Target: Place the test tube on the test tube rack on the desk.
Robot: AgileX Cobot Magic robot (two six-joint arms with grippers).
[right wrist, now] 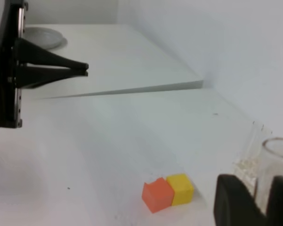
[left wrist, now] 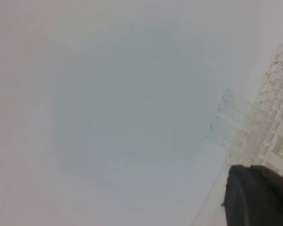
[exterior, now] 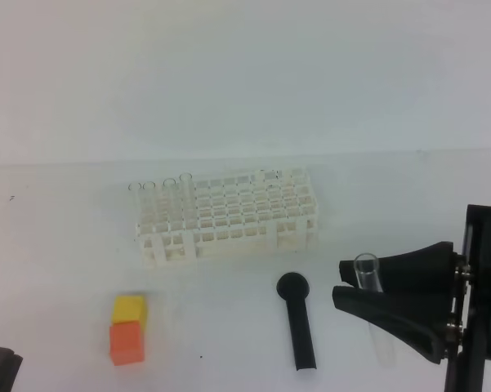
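Note:
The white lattice test tube rack point(exterior: 229, 216) stands mid-desk point(exterior: 65, 269) with a few clear tubes in its left rows. It also shows at the right edge of the left wrist view point(left wrist: 278, 122). My right gripper point(exterior: 343, 282) is shut on a clear test tube point(exterior: 368, 273), held roughly upright to the right of and nearer than the rack. In the right wrist view the tube point(right wrist: 278, 169) stands between the black fingers point(right wrist: 235, 202). My left gripper point(right wrist: 86, 69) is shut and empty, low at the near left corner point(exterior: 0, 366).
An orange block point(exterior: 125, 341) and a yellow block point(exterior: 130, 309) touch each other on the desk at front left. A black spoon-like tool point(exterior: 298, 322) lies between the rack and the right gripper. The desk's far edge meets a pale wall.

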